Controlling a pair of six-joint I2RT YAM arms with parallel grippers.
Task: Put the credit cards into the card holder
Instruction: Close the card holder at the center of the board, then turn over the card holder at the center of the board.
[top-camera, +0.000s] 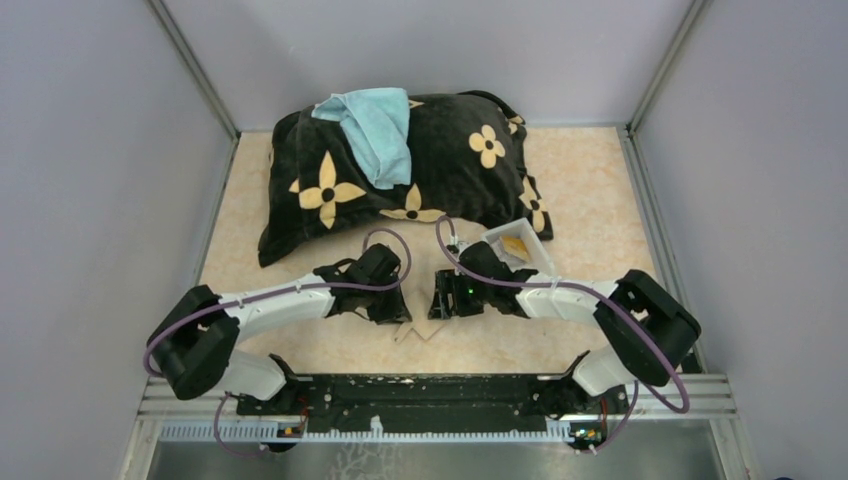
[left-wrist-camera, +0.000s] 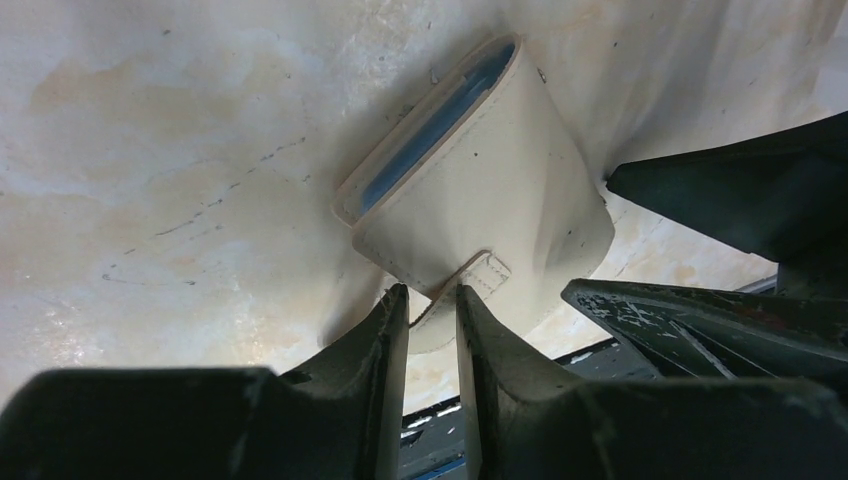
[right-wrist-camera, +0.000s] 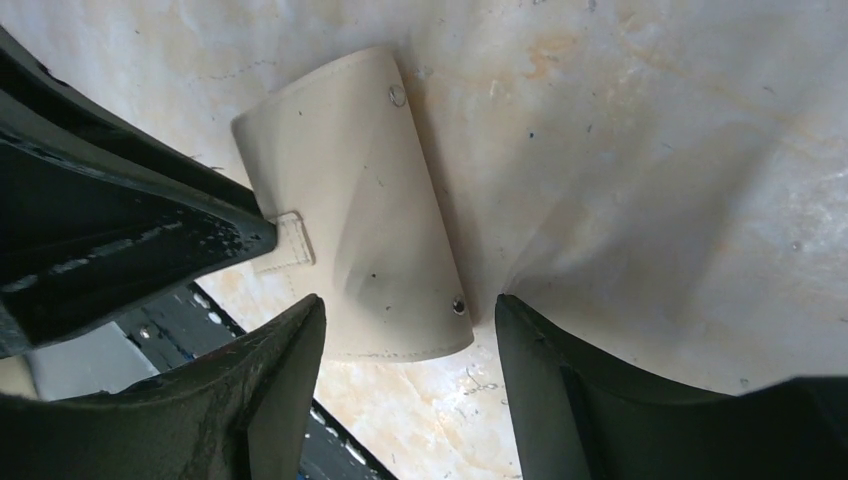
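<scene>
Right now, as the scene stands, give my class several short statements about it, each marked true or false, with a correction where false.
1. The left gripper pinches the snap tab of the card holder. True.
2. The right gripper is shut on a card. False: it is open, fingers spread over the card holder, and holds nothing.
3. A light blue cloth lies on the black flowered pillow. True.
4. The white tray is empty. False: a gold-yellow card lies in it.
5. The card holder sits on the pillow. False: it is over the table, between the two grippers and apart from the pillow.
</scene>
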